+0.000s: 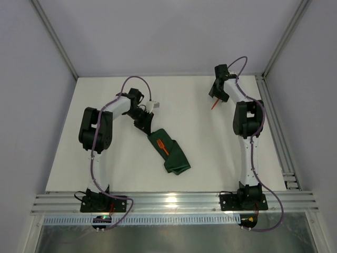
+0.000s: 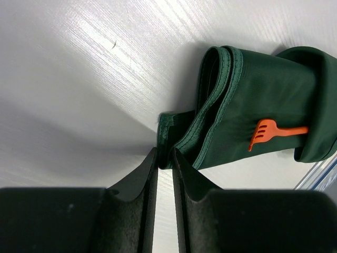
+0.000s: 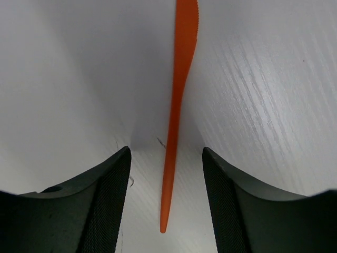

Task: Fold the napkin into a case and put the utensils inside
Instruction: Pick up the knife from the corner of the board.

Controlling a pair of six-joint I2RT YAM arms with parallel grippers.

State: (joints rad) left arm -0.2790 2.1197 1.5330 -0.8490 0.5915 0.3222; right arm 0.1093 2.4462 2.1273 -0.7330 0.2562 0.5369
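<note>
The right gripper [image 3: 167, 158] stands wide open, holding nothing; the thin orange plastic knife [image 3: 176, 116] lies lengthwise between its fingers. The left gripper [image 2: 165, 158], nearly closed, seemingly pinches the folded dark green cloth case [image 2: 253, 116].

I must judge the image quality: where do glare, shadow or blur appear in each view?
Top external: bright glare on the metal rail, scene sharp. Left wrist: streaky glare on the white table, dark shadow beside the folded dark green cloth case. Right wrist: soft shadow around the thin orange plastic knife; open right pincer slightly blurred.
</note>
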